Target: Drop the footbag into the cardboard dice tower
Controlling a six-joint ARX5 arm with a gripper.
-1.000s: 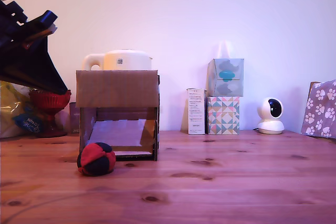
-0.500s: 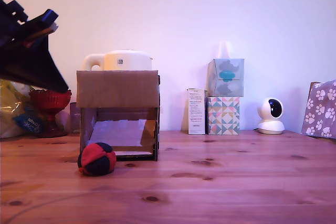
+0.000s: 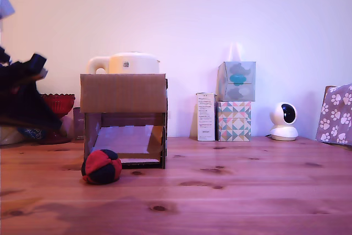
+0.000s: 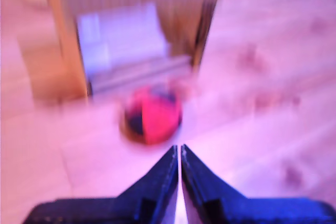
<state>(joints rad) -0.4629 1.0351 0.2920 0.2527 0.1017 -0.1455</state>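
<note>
Right now my gripper (image 4: 176, 150) has its two dark fingers (image 4: 157, 177) pressed almost tip to tip, only a sliver of a gap between them, and they grip nothing. My arm (image 3: 22, 100) shows as a dark blur at the exterior view's left, above the wooden table (image 3: 247, 191). The footbag (image 3: 101, 167), red and black, rests on the table toward its front edge, just in front of the cardboard dice tower (image 3: 124, 119), by the corner of the tower's lower opening at the exterior view's left. Through my wrist camera the footbag (image 4: 151, 115) sits just beyond my fingertips, apart from them, with the tower (image 4: 131, 35) and its pale ramp behind it; that view is heavily blurred.
</note>
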